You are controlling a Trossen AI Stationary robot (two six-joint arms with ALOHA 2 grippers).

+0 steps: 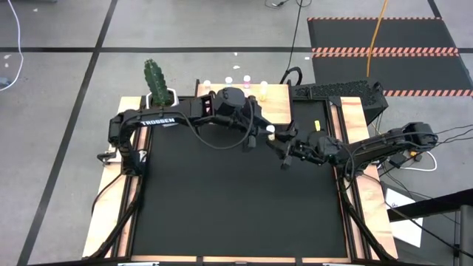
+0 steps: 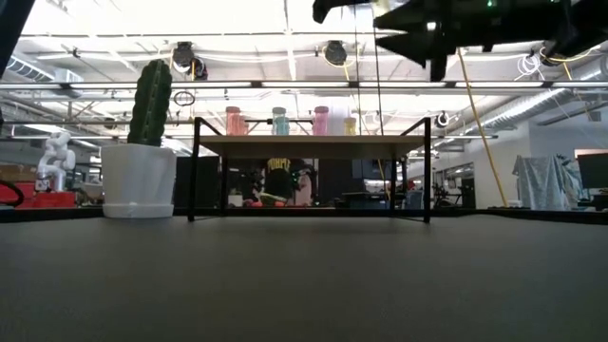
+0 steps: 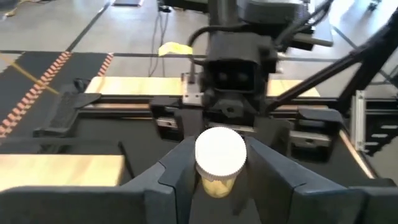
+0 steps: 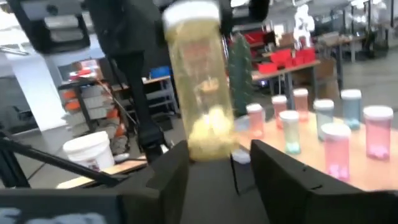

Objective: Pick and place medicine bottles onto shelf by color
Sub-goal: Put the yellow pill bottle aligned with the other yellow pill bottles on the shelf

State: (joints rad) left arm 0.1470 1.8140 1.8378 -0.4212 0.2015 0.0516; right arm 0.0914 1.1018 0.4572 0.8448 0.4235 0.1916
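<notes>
A yellow medicine bottle (image 3: pixel 217 185) with a white cap (image 3: pixel 220 152) hangs upright in the air over the table's far middle, between my two grippers. My left gripper (image 3: pixel 219 158) comes from the table's left and is shut on it. My right gripper (image 4: pixel 214 158) faces it from the right, open. Its fingers stand on either side of the bottle's lower end (image 4: pixel 208 146), with a gap at one finger (image 4: pixel 273 168). The wooden shelf (image 1: pixel 275 94) stands at the far edge. Pink, blue and yellow bottles (image 2: pixel 280 121) stand on their bases on its top. My left gripper pinches the yellow bottle between its two fingers (image 3: pixel 180 165), at the upper part just under the cap (image 3: pixel 216 177). The fingers come nearly level from the table's left, slanting a little down. The bottle stands upright, lifted clear of the table. My right gripper: whether its near finger (image 4: pixel 177 165) touches the bottle's lower end, I cannot tell.
A white pot with a green cactus (image 1: pixel 154 77) stands at the far left beside the shelf. The black mat (image 1: pixel 236 199) lies bare toward the near edge. Cables and the arms' bases flank the table.
</notes>
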